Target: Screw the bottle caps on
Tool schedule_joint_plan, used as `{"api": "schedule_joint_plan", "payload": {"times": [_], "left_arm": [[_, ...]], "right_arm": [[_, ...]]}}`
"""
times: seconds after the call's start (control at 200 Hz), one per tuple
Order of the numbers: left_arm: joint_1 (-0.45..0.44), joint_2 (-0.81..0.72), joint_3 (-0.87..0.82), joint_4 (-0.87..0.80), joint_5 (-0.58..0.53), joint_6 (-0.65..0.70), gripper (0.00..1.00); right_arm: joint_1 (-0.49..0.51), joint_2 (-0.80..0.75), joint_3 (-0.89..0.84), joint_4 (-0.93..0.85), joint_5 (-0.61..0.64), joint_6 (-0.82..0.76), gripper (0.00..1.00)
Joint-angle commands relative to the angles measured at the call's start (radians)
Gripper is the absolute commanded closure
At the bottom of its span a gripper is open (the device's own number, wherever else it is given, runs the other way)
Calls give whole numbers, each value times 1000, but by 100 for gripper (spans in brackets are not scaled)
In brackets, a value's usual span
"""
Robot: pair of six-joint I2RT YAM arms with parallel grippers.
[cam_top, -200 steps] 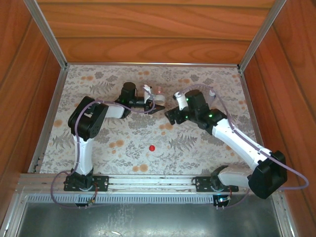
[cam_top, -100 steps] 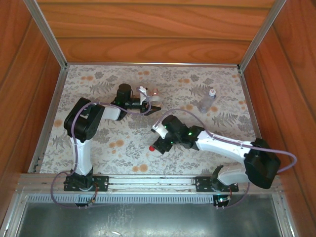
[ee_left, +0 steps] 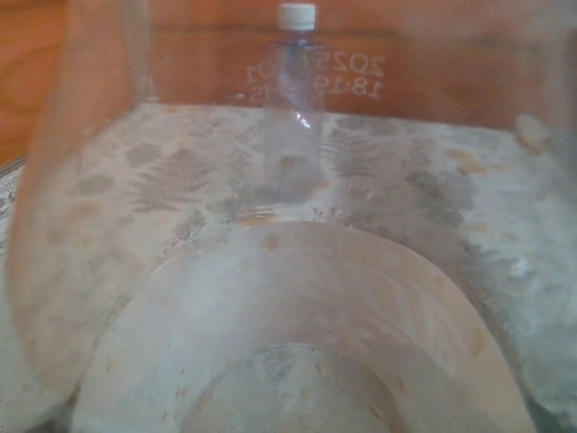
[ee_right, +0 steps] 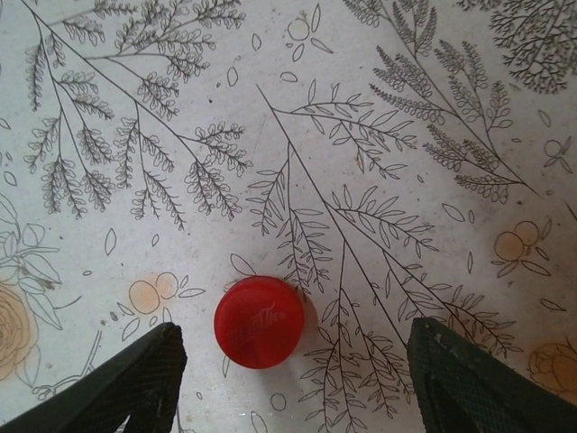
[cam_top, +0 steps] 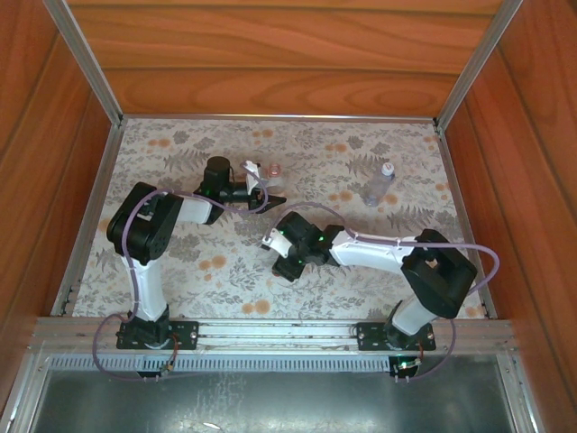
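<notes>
Top view. Floral-print bench (cam_top: 180, 144) boxed in by wooden walls (cam_top: 288, 54). Left arm stretched toward the far edge, a little left of centre. Left gripper (cam_top: 264, 185) clamped on a clear bottle (cam_top: 269, 171), pinkish at one end. Whether lifted off the bench or resting on it: cannot tell. Second bottle (cam_top: 377, 187) near the far right corner, well apart from both arms, closed with a white cap (cam_top: 386, 168). Right arm folded back across the bench, with the right gripper (cam_top: 287, 263) low over the middle, toward the near edge.

Left wrist view. Very close, blurred look through the wall of the clear bottle (ee_left: 288, 343), pale and curved across the lower half. Faint mirrored digits printed on the plastic near the top. Beyond it, floral bench (ee_left: 433, 180) and the second bottle (ee_left: 293, 90) standing upright against the wooden wall, white cap (ee_left: 297, 15) on its neck.

Right wrist view. Straight down onto the bench (ee_right: 406, 135), fern and blossom pattern sharp. Red cap (ee_right: 260, 322) lying flat on the surface, faint embossed script on top. Right gripper (ee_right: 296, 336) spread wide, one black fingertip (ee_right: 135, 379) at lower left and the other at lower right. Cap between them, nearer the left-hand one, touching neither.
</notes>
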Motion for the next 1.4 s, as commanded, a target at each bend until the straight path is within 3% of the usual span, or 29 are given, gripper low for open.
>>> {"api": "schedule_joint_plan", "payload": {"times": [0.0, 0.535, 0.625, 0.834, 0.939, 1.179, 1.394], "left_arm": [[8, -6, -13, -31, -3, 7, 39], [14, -4, -4, -31, -2, -7, 38], [14, -2, -2, -31, -2, -9, 39], [16, -1, 1, -31, 0, -14, 39], [18, -2, -1, -31, 2, -14, 38], [17, 0, 2, -31, 2, -16, 39], [21, -2, -2, -30, 1, -16, 38]], "right_arm": [[10, 20, 37, -42, -40, -64, 31], [8, 156, 130, -176, -52, -206, 35], [9, 167, 135, -176, -49, -211, 40], [8, 175, 144, -179, -56, -224, 43], [8, 185, 158, -191, -58, -232, 52], [9, 192, 169, -200, -61, -237, 60], [5, 175, 153, -190, -28, -153, 65]]}}
